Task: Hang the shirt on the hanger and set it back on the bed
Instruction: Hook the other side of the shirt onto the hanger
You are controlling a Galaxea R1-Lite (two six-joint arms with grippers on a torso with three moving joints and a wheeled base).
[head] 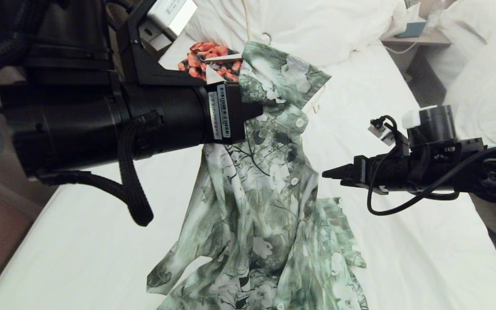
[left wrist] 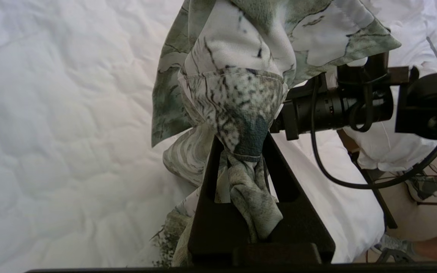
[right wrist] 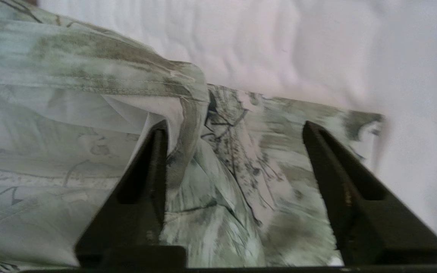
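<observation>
The green-and-white shirt (head: pixel 261 193) hangs by its collar end from my left gripper (left wrist: pixel 241 144), which is shut on a bunched fold of it. The lower half of the shirt trails on the bed (head: pixel 403 129). My right gripper (head: pixel 325 173) is level at the shirt's right edge, pointing at it. In the right wrist view this gripper (right wrist: pixel 235 127) is open, with the shirt's cloth (right wrist: pixel 89 113) lying beyond its fingers and nothing pinched. A thin cream wire, probably the hanger (head: pixel 246 21), shows on the duvet behind the collar. The rest of it is hidden.
An orange-and-black floral garment (head: pixel 203 54) on a thicker white hanger lies behind my left wrist. The bunched white duvet (head: pixel 317 26) fills the bed's head. A nightstand (head: pixel 420 38) and the neighbouring bed (head: pixel 485 77) stand to the right.
</observation>
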